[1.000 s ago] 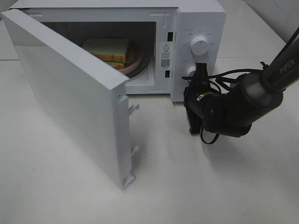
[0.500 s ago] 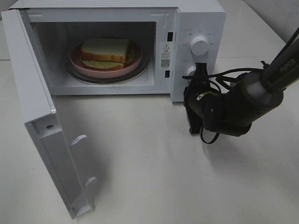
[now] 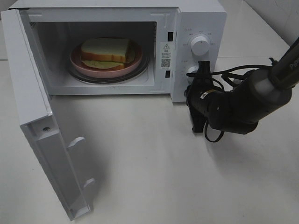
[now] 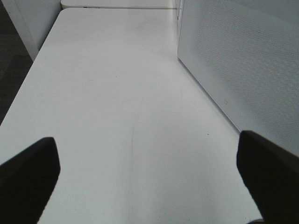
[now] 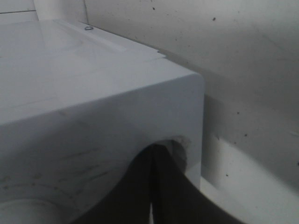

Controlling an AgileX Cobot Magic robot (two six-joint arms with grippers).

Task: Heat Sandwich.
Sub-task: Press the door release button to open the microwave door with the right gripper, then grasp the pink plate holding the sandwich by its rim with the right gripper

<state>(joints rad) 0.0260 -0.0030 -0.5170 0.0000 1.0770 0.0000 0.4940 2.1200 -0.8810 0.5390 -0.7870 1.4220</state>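
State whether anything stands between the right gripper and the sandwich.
The door hangs wide open, so nothing blocks the front. But the right gripper sits shut at the control panel, whose wall lies between it and the sandwich.

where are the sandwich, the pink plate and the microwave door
sandwich (image 3: 105,48) exterior high view, on the top bread slice
pink plate (image 3: 74,59) exterior high view, on its left rim
microwave door (image 3: 32,88) exterior high view, on the white panel of the open door
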